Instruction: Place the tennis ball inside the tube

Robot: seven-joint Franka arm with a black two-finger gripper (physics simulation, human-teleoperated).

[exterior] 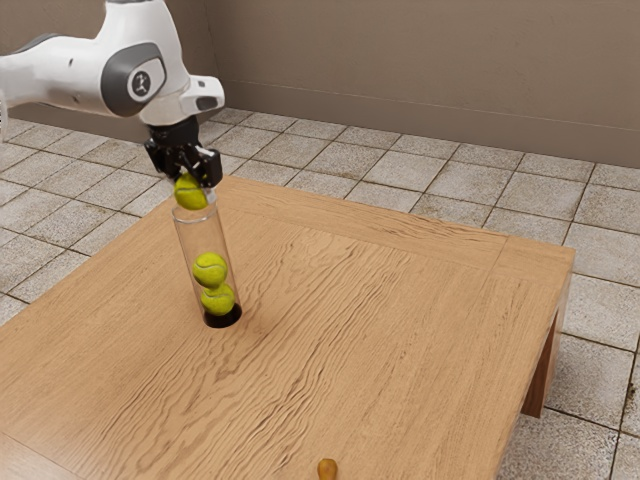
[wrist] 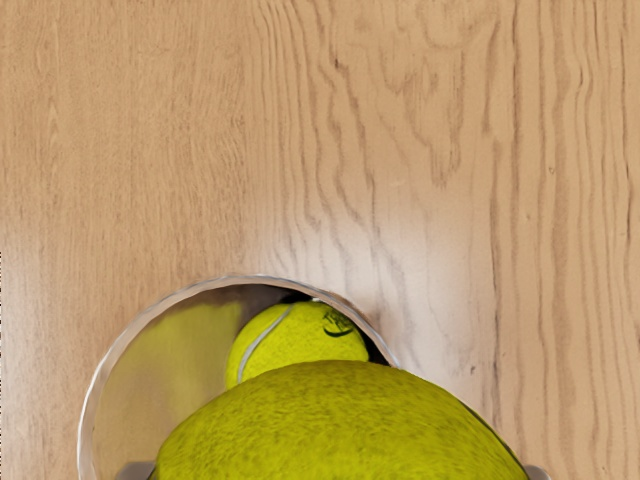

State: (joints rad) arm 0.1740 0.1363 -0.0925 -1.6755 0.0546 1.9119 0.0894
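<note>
the fuzzy yellow-green tennis ball (exterior: 190,192) is up at the mouth of the clear cylindrical tube (exterior: 184,235), just over its rim. the black 2-finger gripper (exterior: 193,190) has it pinched, a finger against each of 2 sides, and points down from the white arm (exterior: 135,75). inside the tube are 2 more yellow-green balls, the upper ball (exterior: 209,269) touching the lower ball (exterior: 218,299), which sits by the black base (exterior: 222,317). the tube stands upright on the light brown wooden table (exterior: 400,330). well apart from it, at the exterior view's lower edge, is a small rounded orange-brown thing (exterior: 327,468). around the table is a grey tiled floor (exterior: 400,172), with a plain brown wall (exterior: 430,70) beyond.
</note>
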